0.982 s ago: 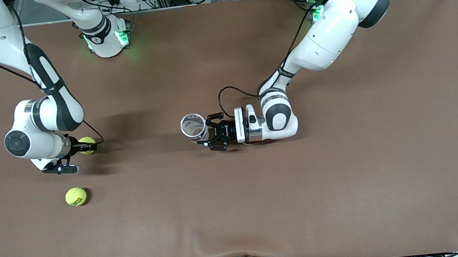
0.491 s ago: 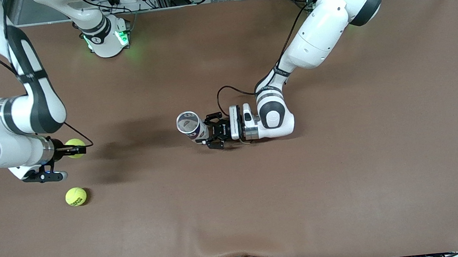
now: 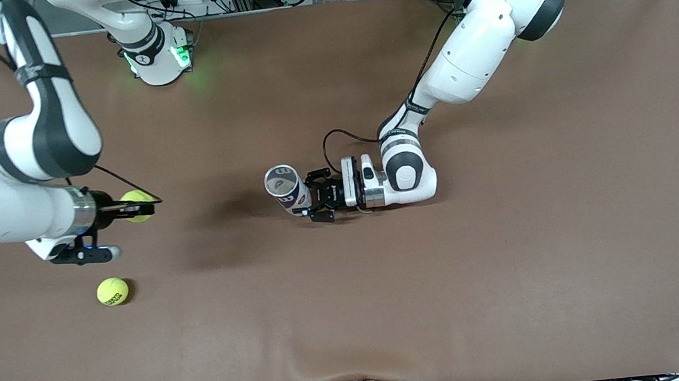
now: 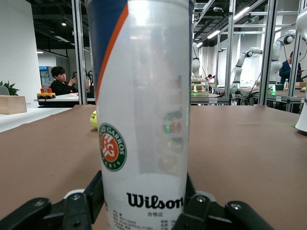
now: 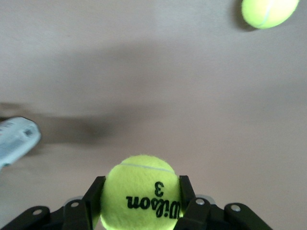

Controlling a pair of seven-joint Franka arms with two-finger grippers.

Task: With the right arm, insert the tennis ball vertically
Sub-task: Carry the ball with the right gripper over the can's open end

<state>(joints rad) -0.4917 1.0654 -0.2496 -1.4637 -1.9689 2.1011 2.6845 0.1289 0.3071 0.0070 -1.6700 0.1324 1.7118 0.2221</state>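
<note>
carry step: right hand [image 3: 138,205] clamps the tennis ball [image 3: 137,206] above the surface; left hand [image 3: 314,201] grips the upright can [image 3: 286,189]; next, bring the ball over the can's open mouth

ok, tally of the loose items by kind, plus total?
Tennis balls: 2, one held in the right gripper as tennis ball, one loose ball on the table.
Ball tubes: 1, the Wilson tube held by the left gripper.
Total: 3
</note>
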